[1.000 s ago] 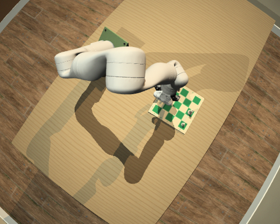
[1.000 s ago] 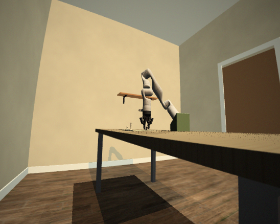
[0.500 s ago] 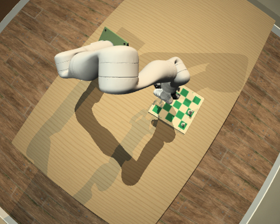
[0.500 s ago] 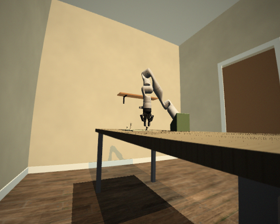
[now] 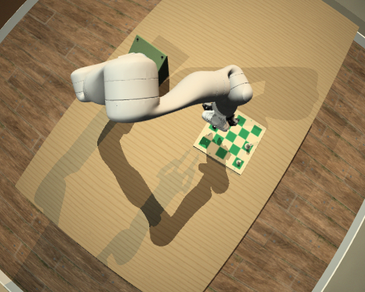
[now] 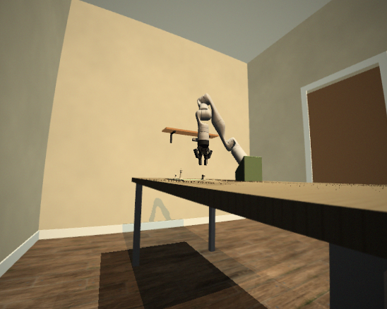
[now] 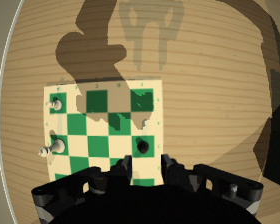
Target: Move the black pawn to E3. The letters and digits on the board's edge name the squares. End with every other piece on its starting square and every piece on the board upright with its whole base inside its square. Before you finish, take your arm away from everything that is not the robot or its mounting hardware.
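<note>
The black pawn (image 7: 143,145) stands upright on a green square in the right column of the green and cream chessboard (image 7: 104,132) in the wrist view. My gripper (image 7: 146,163) hangs well above the board, partly open and empty, with the pawn showing just beyond its fingertips. From the side, the gripper (image 6: 203,162) is clearly above the table and touches nothing. From above, the wrist (image 5: 221,120) covers the board's (image 5: 230,140) near corner and hides the pawn.
Two white pieces (image 5: 248,146) (image 5: 238,163) stand along the board's far edge; they also show in the wrist view (image 7: 56,103) (image 7: 56,143). A green box (image 5: 151,57) holds the arm's base. A wall shelf (image 6: 188,132) sits behind the arm.
</note>
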